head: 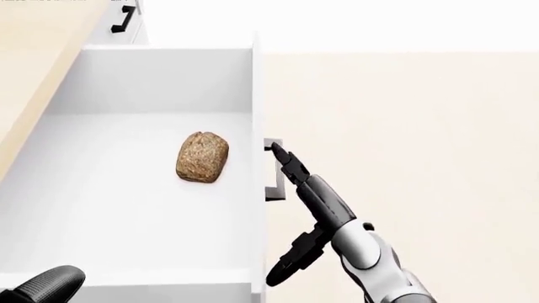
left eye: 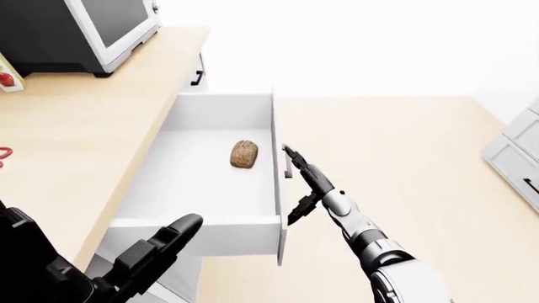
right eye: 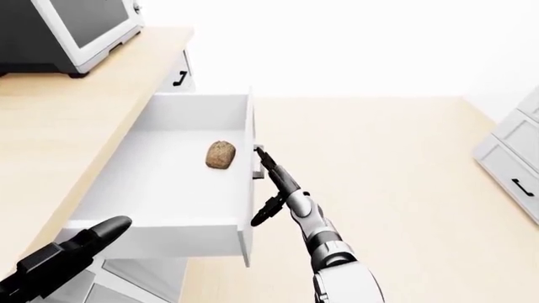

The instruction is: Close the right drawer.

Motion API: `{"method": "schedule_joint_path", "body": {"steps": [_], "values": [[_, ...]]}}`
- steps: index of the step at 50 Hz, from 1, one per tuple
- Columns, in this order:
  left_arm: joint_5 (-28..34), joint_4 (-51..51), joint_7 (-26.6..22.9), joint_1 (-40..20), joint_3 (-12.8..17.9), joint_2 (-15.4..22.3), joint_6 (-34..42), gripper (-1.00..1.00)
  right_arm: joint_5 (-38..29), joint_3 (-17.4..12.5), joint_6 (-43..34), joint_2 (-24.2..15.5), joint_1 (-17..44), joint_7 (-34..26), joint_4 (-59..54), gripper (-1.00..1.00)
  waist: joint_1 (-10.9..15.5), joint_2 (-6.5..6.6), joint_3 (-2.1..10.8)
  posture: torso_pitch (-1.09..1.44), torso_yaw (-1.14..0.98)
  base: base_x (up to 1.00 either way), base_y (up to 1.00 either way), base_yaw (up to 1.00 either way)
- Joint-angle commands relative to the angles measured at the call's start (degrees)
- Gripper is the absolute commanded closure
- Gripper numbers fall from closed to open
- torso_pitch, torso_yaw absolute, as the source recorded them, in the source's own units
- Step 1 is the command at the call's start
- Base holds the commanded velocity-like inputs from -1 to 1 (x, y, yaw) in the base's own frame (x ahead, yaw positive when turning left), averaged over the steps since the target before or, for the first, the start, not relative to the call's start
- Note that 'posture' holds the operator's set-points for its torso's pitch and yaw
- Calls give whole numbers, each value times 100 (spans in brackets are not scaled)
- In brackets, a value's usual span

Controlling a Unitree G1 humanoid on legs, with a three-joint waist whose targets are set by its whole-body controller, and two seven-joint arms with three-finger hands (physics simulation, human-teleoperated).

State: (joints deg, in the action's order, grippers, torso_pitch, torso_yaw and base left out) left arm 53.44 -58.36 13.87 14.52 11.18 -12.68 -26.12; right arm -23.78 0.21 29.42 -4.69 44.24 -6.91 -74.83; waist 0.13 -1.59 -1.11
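The white right drawer (head: 256, 95) stands pulled out from under the wooden counter, its front panel running down the middle of the head view. A brown bread-like lump (head: 202, 158) lies on its floor. My right hand (head: 296, 189) is open, with its straight fingers (head: 290, 165) laid against the dark handle (head: 273, 183) on the outside of the panel and the thumb spread low. At the bottom left my left hand (left eye: 156, 249) hovers open beside the drawer's near end, touching nothing.
A wooden counter (left eye: 84, 132) runs along the left with a microwave-like appliance (left eye: 93, 25) at its top. A closed drawer with a black handle (left eye: 198, 77) sits above the open one. White cabinets (left eye: 515, 158) stand at the right, across bare beige floor.
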Motion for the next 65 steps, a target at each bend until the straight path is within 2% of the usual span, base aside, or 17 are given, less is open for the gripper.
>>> {"method": "schedule_joint_path", "body": {"steps": [1,26,37,65], "values": [[-30,-164,47,-30,-26,0,-22,-100,120,-39,305,99,265,23,311,-100,34,9,130,0,0,0,0,0],[-127,-164,-18,-59,57,-67,-66,-100,-298,68,235,307,375,-41,230,-100,50,10,117,0,0,0,0,0],[-124,-164,1,-70,40,-15,0,-100,-346,143,236,435,384,-676,304,-100,37,12,124,0,0,0,0,0],[-359,-164,-166,-96,189,-139,-80,-100,-653,299,23,690,397,-988,333,-100,84,-5,109,0,0,0,0,0]]}}
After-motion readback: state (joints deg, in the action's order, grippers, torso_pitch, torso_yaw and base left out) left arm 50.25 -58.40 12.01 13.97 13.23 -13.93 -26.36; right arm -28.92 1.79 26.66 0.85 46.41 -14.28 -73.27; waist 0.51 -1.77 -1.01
